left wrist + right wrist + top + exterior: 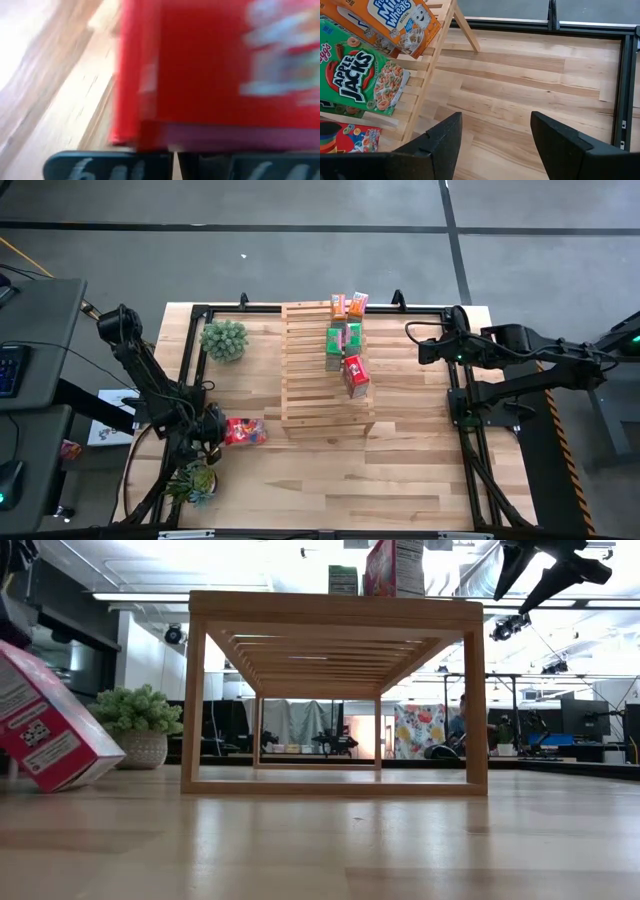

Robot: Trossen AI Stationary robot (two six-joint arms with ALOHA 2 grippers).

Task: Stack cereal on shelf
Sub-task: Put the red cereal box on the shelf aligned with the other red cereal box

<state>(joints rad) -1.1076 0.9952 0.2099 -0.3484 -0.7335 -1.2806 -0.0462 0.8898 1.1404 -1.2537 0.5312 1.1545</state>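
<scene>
A red cereal box (245,431) sits on the table left of the shelf (325,395). In the low view the red box (45,720) is tilted, with one lower corner on the tabletop. My left gripper (212,428) is shut at the box's left end. On the shelf stand two orange boxes (348,304), two green boxes (343,337) and another red box (355,376). My right gripper (412,332) hangs open, high above the table to the right of the shelf, with nothing between its fingers (445,145). My left gripper meets the red box with its shut fingertips (150,161), at the purple edge of the box's end (210,137) that faces the table's left. The fingers come slanting down from the left. The box is tipped, one lower corner (62,786) on the table.
One potted plant (223,339) stands at the far left of the table, and another (192,480) at the near left beside my left arm. A black frame (460,395) runs round the table's edges. Bare wood (330,480) lies in front of the shelf.
</scene>
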